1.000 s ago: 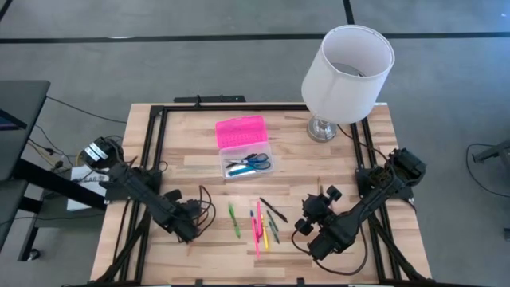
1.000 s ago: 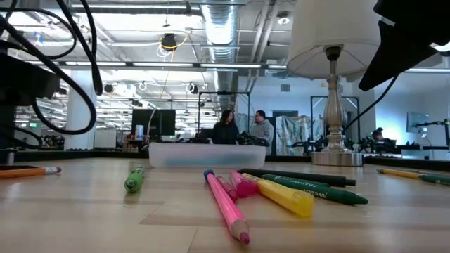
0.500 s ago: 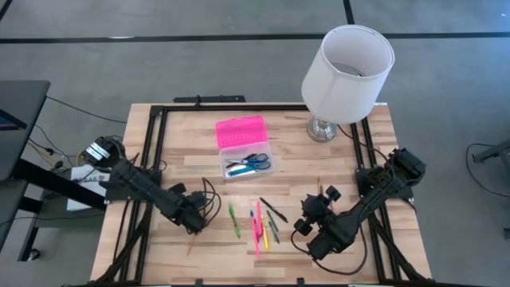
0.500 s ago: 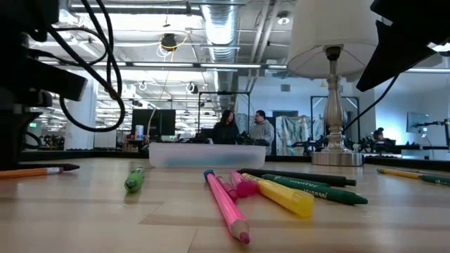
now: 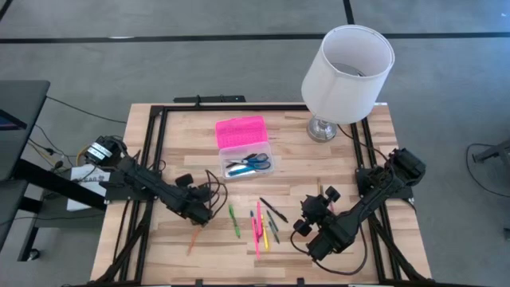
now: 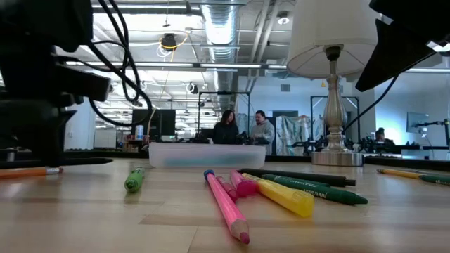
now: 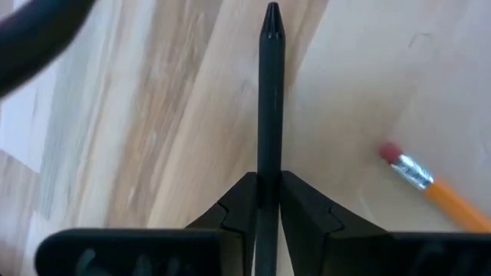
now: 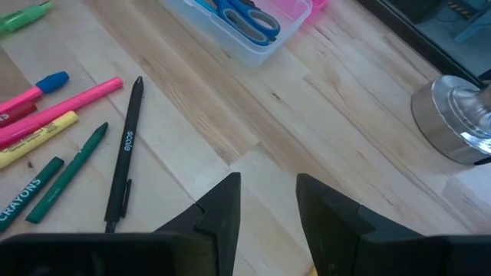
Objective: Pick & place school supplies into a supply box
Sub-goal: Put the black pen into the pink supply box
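My left gripper (image 5: 199, 212) is shut on a thin dark pen (image 7: 270, 92) over the table's left part, left of the loose supplies. An orange pencil (image 5: 194, 239) lies flat on the table just on its near side. The supply box (image 5: 247, 163) stands mid-table, its pink lid (image 5: 241, 130) folded back; blue scissors (image 5: 255, 162) lie in the clear base. A green marker (image 5: 233, 219), pink and yellow pens (image 5: 259, 229) and a black pen (image 5: 272, 210) lie flat nearer the front. My right gripper (image 8: 268, 184) hovers open to their right. My left gripper pinches the dark pen's shaft (image 7: 268, 165) between its two fingers. The pen lies nearly level across the fingers, its pointed end (image 7: 271, 15) sticking out to the side. The fingers come steeply from above. Whether the point touches the table I cannot tell.
A lamp with a white shade (image 5: 347, 72) stands at the far right on a metal foot (image 8: 460, 123). A black frame (image 5: 159, 119) runs along the table's edges. Green crayons (image 8: 54, 184) lie beside the black pen.
My left gripper has swung toward the table's right and far side, nearer the supply box, turning as it went and carrying the dark pen. The orange pencil has stayed on the table behind it.
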`<action>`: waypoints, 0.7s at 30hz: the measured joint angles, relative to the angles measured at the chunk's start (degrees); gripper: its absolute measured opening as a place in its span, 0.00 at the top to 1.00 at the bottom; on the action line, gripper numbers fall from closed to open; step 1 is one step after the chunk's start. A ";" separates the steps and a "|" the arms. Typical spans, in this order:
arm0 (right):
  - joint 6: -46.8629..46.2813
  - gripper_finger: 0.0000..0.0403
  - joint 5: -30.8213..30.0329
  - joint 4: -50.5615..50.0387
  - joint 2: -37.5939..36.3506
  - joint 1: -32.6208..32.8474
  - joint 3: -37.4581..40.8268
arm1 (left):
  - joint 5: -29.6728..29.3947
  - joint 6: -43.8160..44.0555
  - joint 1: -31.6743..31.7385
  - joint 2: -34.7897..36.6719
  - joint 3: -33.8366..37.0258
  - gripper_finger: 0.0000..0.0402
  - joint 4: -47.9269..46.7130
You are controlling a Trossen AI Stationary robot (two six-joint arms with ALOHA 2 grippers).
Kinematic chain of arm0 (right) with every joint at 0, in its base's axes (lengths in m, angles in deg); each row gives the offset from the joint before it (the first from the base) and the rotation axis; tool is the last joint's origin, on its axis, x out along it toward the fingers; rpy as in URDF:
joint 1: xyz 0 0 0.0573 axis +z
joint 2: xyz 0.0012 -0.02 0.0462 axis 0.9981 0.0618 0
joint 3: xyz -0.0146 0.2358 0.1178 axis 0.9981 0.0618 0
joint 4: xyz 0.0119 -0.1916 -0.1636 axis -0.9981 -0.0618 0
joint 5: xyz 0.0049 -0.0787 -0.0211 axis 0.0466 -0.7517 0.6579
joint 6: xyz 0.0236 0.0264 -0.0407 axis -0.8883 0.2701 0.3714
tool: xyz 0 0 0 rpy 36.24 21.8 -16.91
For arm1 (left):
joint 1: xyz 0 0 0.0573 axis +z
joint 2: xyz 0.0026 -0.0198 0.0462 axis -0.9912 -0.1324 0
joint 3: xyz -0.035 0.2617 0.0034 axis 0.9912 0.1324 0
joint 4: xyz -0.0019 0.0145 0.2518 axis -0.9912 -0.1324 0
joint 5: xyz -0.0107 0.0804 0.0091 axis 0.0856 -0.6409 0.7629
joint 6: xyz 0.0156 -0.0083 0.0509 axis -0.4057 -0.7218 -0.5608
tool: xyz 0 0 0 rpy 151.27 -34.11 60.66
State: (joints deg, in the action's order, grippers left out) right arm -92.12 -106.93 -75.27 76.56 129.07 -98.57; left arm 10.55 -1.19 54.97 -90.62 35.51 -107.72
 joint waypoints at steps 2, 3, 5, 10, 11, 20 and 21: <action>0.00 0.70 0.00 0.08 0.00 0.00 0.00 | 0.01 -0.93 0.07 0.00 -0.84 0.91 -0.62; 0.00 0.70 0.00 0.15 0.00 0.00 0.00 | 0.02 -1.53 0.07 0.03 -1.38 0.92 -0.97; 0.02 0.70 0.00 0.14 0.00 -0.02 0.00 | 0.56 -2.19 0.01 0.11 -2.63 0.95 -1.84; 0.04 0.70 -0.02 0.14 0.00 0.00 0.00 | 0.57 -4.04 -0.02 0.13 -5.50 0.95 -3.83; 0.04 0.70 -0.02 0.14 0.00 0.00 0.00 | 0.46 -4.38 -0.02 0.13 -6.12 0.94 -4.35; 1.50 0.70 -0.04 0.86 0.00 0.00 0.00 | -0.51 -8.55 -0.06 0.20 -11.50 0.94 -7.53; 1.51 0.70 -0.04 0.85 0.00 0.00 0.00 | -0.97 -9.29 -0.06 0.20 -12.11 0.94 -7.62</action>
State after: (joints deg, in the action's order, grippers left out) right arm -90.61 -106.97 -74.43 76.56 129.07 -98.57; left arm 9.58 -10.48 54.90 -90.42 23.39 -115.34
